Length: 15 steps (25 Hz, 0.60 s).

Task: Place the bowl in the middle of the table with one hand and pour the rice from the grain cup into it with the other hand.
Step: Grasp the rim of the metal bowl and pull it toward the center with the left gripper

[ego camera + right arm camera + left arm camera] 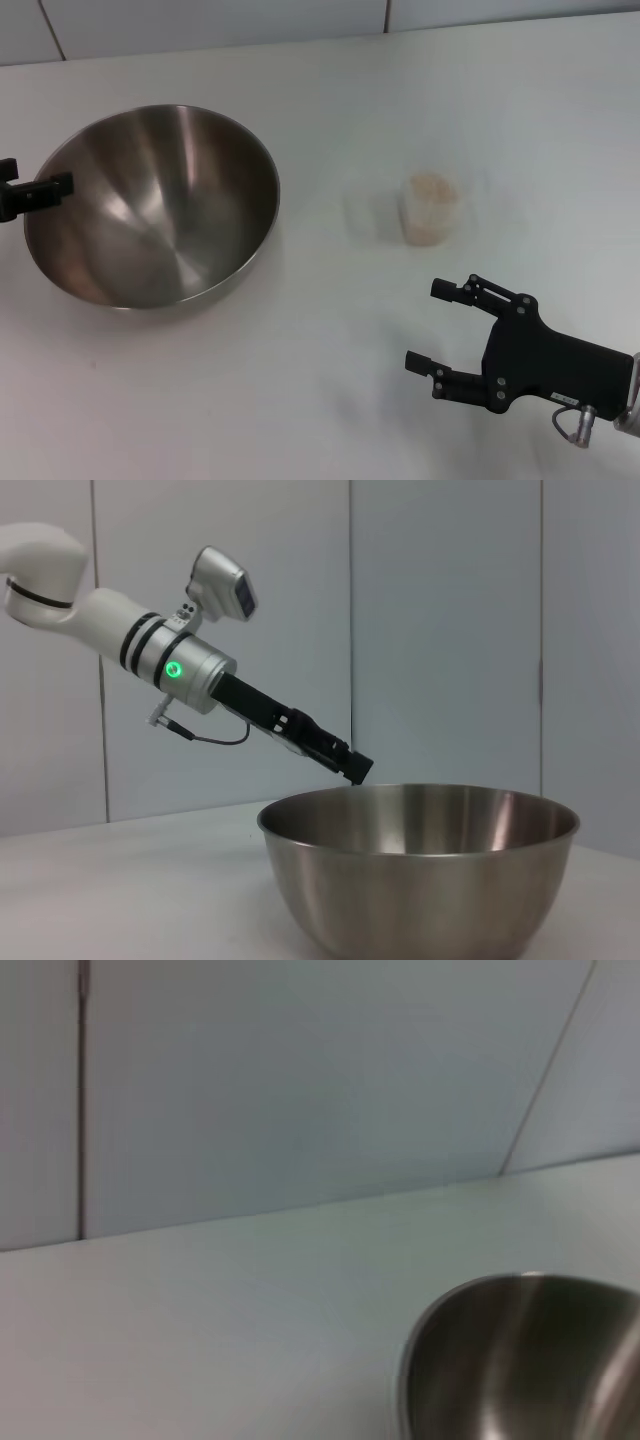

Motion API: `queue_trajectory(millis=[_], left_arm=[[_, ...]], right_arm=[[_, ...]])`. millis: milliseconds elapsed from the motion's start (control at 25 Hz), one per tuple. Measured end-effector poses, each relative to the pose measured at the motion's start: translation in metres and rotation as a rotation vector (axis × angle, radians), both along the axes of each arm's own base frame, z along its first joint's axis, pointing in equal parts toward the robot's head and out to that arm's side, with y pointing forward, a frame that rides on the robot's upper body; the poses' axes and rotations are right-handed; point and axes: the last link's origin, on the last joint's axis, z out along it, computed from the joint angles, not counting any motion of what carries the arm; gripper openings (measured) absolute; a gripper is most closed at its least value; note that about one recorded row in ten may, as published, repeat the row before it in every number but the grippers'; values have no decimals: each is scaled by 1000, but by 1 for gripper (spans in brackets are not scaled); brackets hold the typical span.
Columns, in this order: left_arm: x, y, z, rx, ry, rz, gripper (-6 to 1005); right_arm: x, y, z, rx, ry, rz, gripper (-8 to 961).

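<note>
The steel bowl (150, 205) stands on the left part of the white table (330, 400); it also shows in the left wrist view (520, 1360) and the right wrist view (420, 880). My left gripper (45, 190) is at the bowl's left rim; in the right wrist view the left gripper (350, 767) hangs just over the far rim. The clear grain cup (432, 208) stands upright right of centre with rice (431, 187) in it. My right gripper (428, 325) is open and empty, low over the table in front of the cup and apart from it.
A grey panelled wall (300, 20) runs along the table's far edge. Bare tabletop lies between the bowl and the cup and along the front.
</note>
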Motion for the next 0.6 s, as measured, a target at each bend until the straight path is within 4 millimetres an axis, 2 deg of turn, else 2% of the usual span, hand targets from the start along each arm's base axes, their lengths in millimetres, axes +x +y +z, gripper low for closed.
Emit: queue_trajectory(millis=[600], left_arm=[[-2, 15, -15, -56, 102, 46, 859]], right_arm=[[-1, 2, 0, 2, -5, 6, 832]])
